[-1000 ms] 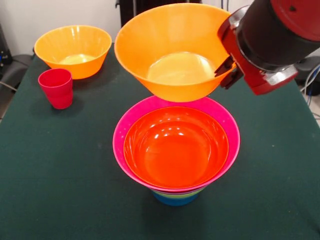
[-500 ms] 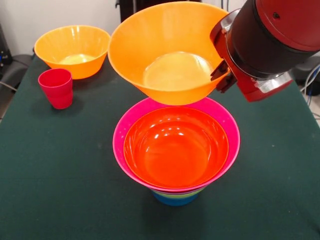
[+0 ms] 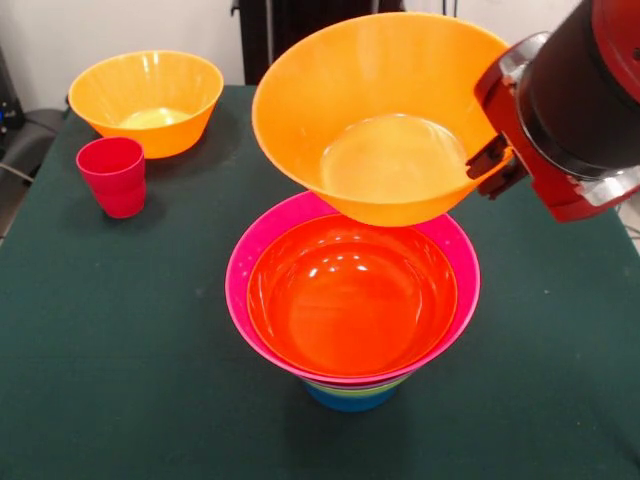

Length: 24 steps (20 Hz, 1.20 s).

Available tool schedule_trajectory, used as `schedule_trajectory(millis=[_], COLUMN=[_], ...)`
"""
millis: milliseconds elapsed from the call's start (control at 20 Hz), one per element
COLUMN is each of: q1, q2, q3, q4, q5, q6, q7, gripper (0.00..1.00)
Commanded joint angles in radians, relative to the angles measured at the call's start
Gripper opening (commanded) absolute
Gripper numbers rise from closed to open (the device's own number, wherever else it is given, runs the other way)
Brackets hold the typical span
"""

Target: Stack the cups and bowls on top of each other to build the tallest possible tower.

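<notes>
My gripper (image 3: 492, 165) is shut on the right rim of a large yellow-orange bowl (image 3: 385, 115) and holds it tilted in the air, just above the back of the tower. The tower (image 3: 352, 300) stands at the table's middle: a wide orange bowl (image 3: 350, 295) sits inside the large pink bowl (image 3: 240, 270), with green and blue bowls (image 3: 350, 395) showing underneath. A second yellow-orange bowl (image 3: 146, 100) stands at the back left. The red cup (image 3: 112, 175) stands upright in front of it. The sky blue cup is out of view.
The table has a dark green cloth (image 3: 120, 350). Its right edge (image 3: 615, 215) runs close behind the arm. A dark stand (image 3: 290, 20) is behind the table at the top.
The held yellow-orange bowl and the arm have shifted to the right and slightly down. The tower, the red cup and the other bowl have not moved.
</notes>
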<state>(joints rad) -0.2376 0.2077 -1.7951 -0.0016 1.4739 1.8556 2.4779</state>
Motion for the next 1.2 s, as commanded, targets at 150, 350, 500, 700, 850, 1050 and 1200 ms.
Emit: schedule_trajectory(millis=[150, 350, 500, 700, 850, 1050, 1200], q1=[0.033, 0.053, 0.077, 0.094, 0.108, 0.123, 0.133], q2=[-0.019, -0.017, -0.007, -0.002, 0.003, 0.007, 0.004], q3=[-0.089, -0.001, 0.110, 0.189, 0.259, 0.340, 0.383], q4=[0.006, 0.007, 0.013, 0.023, 0.033, 0.051, 0.061], q5=[-0.003, -0.091, -0.193, -0.273, -0.343, -0.417, -0.456], q6=[-0.054, -0.061, -0.076, -0.096, -0.119, -0.139, -0.147], q7=[-0.242, -0.239, -0.230, -0.233, -0.237, -0.240, -0.240], gripper=[0.00, 0.00, 0.00, 0.00, 0.00, 0.00, 0.00])
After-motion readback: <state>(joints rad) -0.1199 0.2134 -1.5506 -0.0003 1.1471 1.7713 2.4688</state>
